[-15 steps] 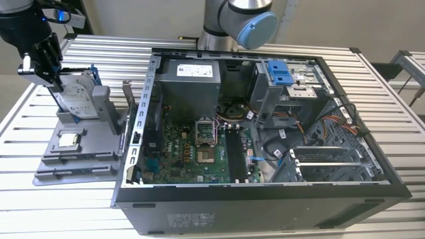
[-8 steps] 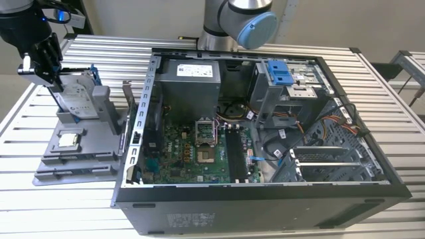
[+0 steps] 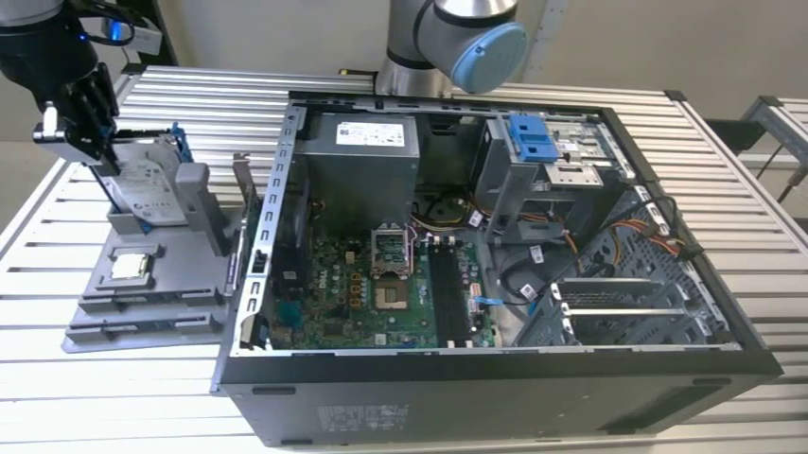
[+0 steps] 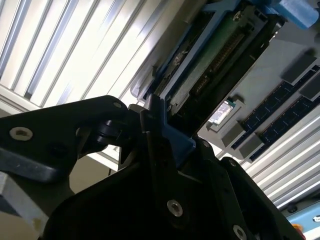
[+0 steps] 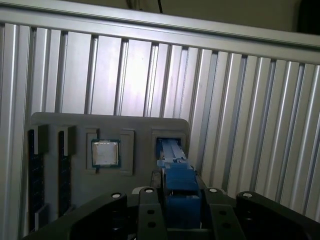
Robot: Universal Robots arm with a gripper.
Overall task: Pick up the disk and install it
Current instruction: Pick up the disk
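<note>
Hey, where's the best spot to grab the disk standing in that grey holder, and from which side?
Its blue bracket along the top edge, from above: the disk stands on edge in the grey holder, which walls in its lower part.

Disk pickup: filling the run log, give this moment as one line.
gripper: shut on disk bracket | disk: upright in grey holder | computer case: open, disk not installed

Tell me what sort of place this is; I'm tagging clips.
Likely a robot computer-assembly bench: open black tower computer case, slatted aluminium table, black gripper clamping a blue-framed silver metal disk.
</note>
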